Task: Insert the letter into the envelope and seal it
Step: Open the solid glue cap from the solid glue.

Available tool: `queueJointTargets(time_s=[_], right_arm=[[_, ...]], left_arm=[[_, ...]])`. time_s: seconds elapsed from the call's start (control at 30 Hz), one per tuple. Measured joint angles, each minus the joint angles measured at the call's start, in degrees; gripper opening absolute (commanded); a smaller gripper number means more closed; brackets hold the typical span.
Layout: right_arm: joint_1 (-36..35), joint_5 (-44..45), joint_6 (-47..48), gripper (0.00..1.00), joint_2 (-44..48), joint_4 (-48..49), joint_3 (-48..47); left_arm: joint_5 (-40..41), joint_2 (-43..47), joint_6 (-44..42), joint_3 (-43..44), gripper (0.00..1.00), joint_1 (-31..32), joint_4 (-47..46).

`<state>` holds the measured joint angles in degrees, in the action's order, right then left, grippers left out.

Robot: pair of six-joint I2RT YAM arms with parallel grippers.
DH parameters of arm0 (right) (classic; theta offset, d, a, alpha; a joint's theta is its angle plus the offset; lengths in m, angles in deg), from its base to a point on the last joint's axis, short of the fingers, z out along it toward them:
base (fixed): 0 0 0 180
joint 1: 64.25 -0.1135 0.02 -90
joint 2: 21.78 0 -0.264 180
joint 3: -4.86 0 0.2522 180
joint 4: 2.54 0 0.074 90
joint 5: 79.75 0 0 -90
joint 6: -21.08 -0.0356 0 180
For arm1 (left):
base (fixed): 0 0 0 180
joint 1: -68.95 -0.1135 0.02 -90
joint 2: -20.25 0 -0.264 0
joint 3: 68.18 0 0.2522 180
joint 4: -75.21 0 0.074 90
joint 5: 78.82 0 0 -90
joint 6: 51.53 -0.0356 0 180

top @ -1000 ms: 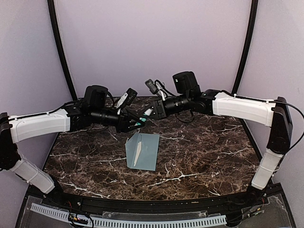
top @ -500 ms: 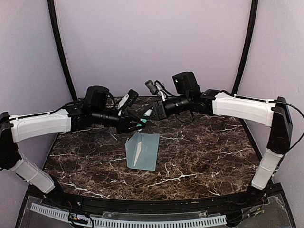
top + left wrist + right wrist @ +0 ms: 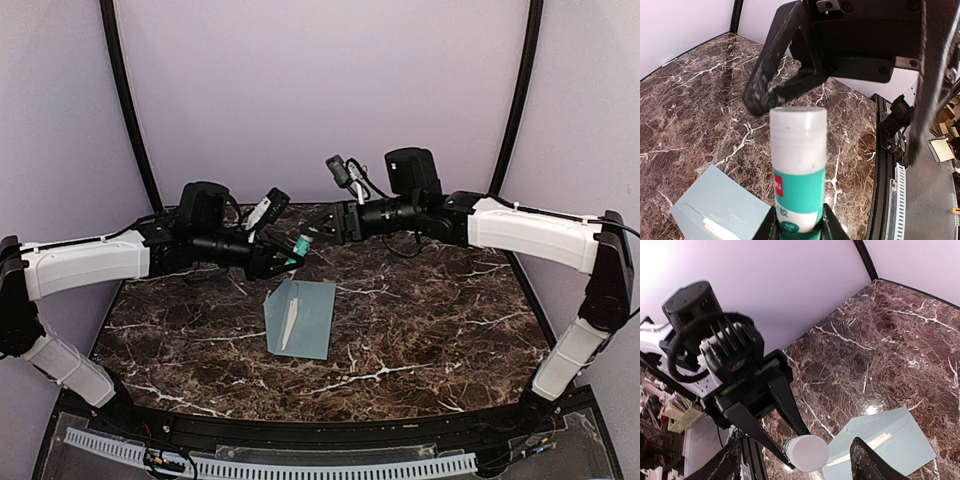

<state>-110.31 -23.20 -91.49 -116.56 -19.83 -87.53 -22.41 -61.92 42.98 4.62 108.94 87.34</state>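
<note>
Left tool [image 3: 799, 229] clamps cylindrical white-green glue stick [image 3: 799, 150]; right tool [image 3: 320, 226] spread, empty; flat blue-grey envelope [image 3: 310, 322] on marble [image 3: 440, 320].

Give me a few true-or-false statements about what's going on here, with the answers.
1. The left fingers hold a glue stick. True.
2. The right fingers are clamped on the glue stick's cap. False: they stand open and grip nothing.
3. The envelope lies flat on the table. True.
4. The envelope is sealed shut. False: its flap is open and the letter shows inside.
</note>
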Motion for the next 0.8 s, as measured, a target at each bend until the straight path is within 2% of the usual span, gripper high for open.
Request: queueJointTargets(time_s=[0.2, 0.5, 0.8], right_arm=[[1.90, -2.58, -3.85, 0.64, 1.81, 6.56, 3.26], [0.66, -4.48, -4.44, 0.60, -0.15, 6.67, 2.67], [0.57, -4.46, -5.25, 0.44, -1.88, 6.56, 2.54]], left_arm=[[0.33, 0.02, 0.22, -0.02, 0.03, 0.00, -0.02], [0.66, 0.26, 0.42, -0.20, 0.03, 0.00, 0.00], [0.72, 0.46, 0.46, -0.22, 0.02, 0.00, -0.02]])
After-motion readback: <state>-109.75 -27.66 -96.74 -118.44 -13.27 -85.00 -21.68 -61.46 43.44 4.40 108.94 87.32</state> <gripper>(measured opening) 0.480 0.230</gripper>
